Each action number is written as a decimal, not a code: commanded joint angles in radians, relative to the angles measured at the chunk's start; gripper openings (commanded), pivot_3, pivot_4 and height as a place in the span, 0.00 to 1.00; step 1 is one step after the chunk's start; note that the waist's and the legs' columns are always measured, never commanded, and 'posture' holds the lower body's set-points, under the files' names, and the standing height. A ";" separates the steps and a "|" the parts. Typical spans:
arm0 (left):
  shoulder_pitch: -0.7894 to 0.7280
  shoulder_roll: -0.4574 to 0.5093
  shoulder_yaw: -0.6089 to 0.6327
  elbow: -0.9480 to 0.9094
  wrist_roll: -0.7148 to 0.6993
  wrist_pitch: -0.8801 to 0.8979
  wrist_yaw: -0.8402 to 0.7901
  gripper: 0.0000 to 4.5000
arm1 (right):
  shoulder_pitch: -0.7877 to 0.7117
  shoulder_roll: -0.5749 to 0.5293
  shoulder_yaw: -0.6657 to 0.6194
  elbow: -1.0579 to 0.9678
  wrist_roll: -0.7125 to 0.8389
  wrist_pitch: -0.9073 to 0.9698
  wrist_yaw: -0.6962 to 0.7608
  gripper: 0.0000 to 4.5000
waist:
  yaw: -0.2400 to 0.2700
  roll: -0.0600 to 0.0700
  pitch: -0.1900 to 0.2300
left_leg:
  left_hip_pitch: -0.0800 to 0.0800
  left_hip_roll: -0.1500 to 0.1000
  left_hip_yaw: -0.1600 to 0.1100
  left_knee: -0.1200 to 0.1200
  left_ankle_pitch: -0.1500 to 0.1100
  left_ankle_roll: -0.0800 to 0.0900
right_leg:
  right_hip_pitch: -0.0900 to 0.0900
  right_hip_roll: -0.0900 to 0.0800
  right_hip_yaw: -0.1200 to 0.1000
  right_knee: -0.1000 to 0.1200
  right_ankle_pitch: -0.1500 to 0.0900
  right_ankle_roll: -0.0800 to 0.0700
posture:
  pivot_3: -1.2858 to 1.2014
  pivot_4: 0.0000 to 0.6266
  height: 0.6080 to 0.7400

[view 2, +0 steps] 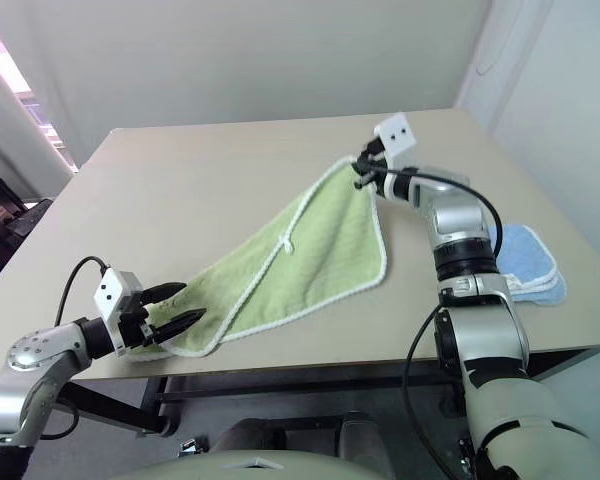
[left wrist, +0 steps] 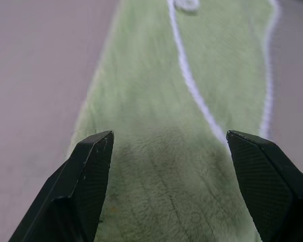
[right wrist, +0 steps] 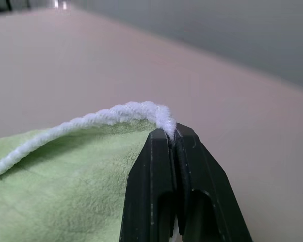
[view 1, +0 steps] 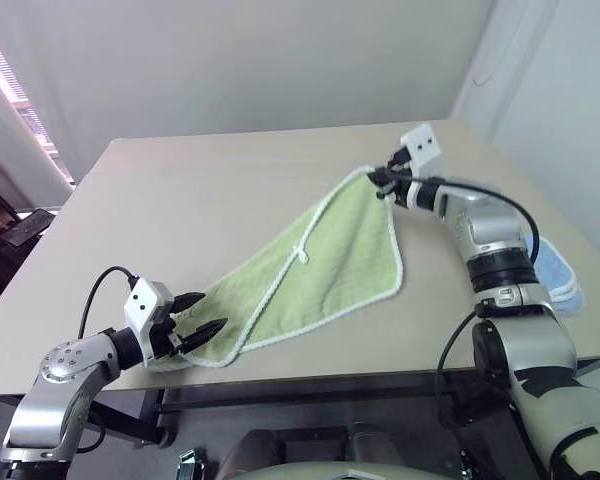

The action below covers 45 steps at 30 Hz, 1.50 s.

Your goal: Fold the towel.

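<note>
The towel (view 1: 320,265) is light green terry with white stitched edging and a small white loop (view 1: 302,251). It stretches diagonally across the tan table, from the near left edge up to a raised far corner. My right gripper (view 1: 381,183) is shut on that far corner and holds it above the table; in the right wrist view the white edging (right wrist: 164,122) is pinched between the closed fingers (right wrist: 151,191). My left gripper (view 1: 197,319) is open over the towel's near end, its black fingers (left wrist: 86,176) spread above the green cloth (left wrist: 182,166).
A folded light blue cloth (view 2: 525,260) lies at the table's right edge beside my right arm. The tan table (view 1: 200,200) has bare surface to the left and behind the towel. The front edge runs just under my left gripper.
</note>
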 commanded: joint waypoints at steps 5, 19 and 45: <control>-0.043 -0.012 -0.032 0.023 0.026 -0.060 -0.009 0.85 | -0.121 -0.034 0.005 -0.136 -0.006 0.020 -0.024 0.01 | 0.003 0.000 0.000 | -0.006 0.000 0.000 -0.001 0.000 0.000 | -0.006 0.000 0.000 0.000 0.000 0.000 | 0.52 0.00 1.00; -0.094 -0.021 -0.075 0.008 0.037 -0.064 -0.007 0.85 | -0.188 -0.034 0.044 -0.215 -0.029 -0.011 -0.033 0.01 | 0.002 0.000 0.000 | -0.010 -0.001 0.000 0.001 0.000 0.000 | -0.009 0.000 0.000 0.000 0.000 0.000 | 0.52 0.00 1.00; -0.185 0.004 -0.353 -0.099 0.285 0.165 0.127 0.85 | -0.185 -0.004 0.025 -0.261 0.030 0.117 -0.096 0.01 | 0.002 0.000 0.000 | -0.010 -0.001 0.000 0.001 0.000 0.000 | -0.009 0.001 0.000 0.001 0.002 0.002 | 0.52 0.00 1.00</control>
